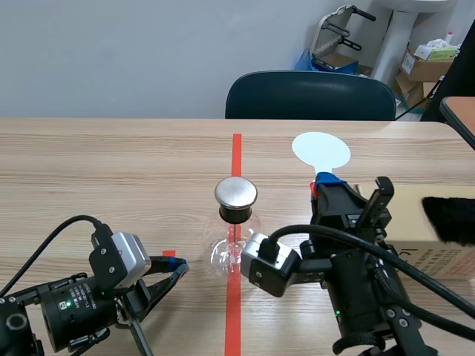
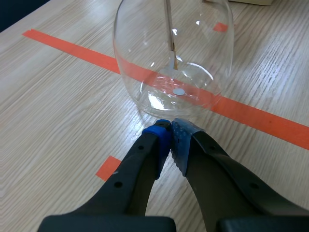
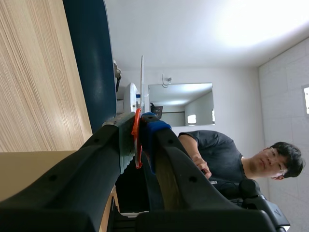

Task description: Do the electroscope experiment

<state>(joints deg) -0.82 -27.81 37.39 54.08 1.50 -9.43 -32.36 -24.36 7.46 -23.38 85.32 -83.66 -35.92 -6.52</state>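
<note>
The electroscope stands mid-table on the red tape line: a clear glass flask point(image 1: 231, 251) with a round metal cap point(image 1: 236, 193). In the left wrist view the flask point(image 2: 203, 53) has a thin rod with foil leaves point(image 2: 170, 34) inside. My left gripper point(image 1: 177, 267) lies low at the left, shut on nothing, its tips point(image 2: 170, 131) just short of the flask's base. My right gripper point(image 1: 324, 182) is shut on the handle of a white round paddle point(image 1: 320, 150), to the right of the electroscope. In the right wrist view the paddle point(image 3: 142, 82) is edge-on, with a red handle point(image 3: 137, 140) between the pads.
A cardboard box point(image 1: 438, 248) with a black furry cloth point(image 1: 451, 219) on it sits at the right edge. A dark blue chair point(image 1: 310, 96) stands behind the table. A person point(image 3: 227, 154) is in the background of the right wrist view.
</note>
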